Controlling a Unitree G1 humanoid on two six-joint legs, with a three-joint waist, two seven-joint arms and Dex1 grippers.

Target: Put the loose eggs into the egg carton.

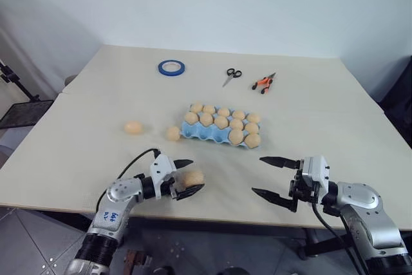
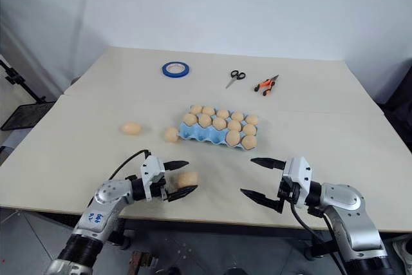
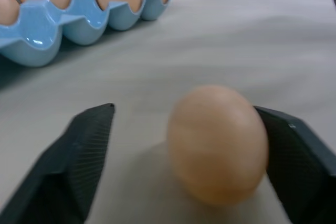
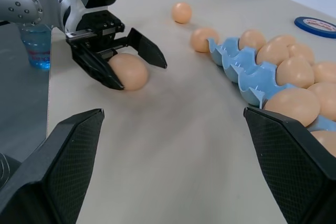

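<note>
One loose egg [image 1: 192, 178] lies on the table near the front edge, between the fingers of my left gripper [image 1: 195, 174]. The gripper is open: one finger [image 3: 294, 156] touches the egg [image 3: 218, 142], while the other finger [image 3: 84, 145] stands apart from it. Two more loose eggs [image 1: 133, 127] [image 1: 172, 133] lie left of the light blue egg carton [image 1: 193, 133], the nearer one against its end. Several eggs sit in the carton's cups. My right gripper [image 1: 259, 175] hovers open and empty at the front right, pointing toward the left gripper [image 4: 140, 74].
At the back of the table lie a blue tape ring [image 1: 171, 67], black-handled scissors [image 1: 232, 75] and an orange-handled tool [image 1: 264, 82]. The table's front edge runs just on the near side of both grippers.
</note>
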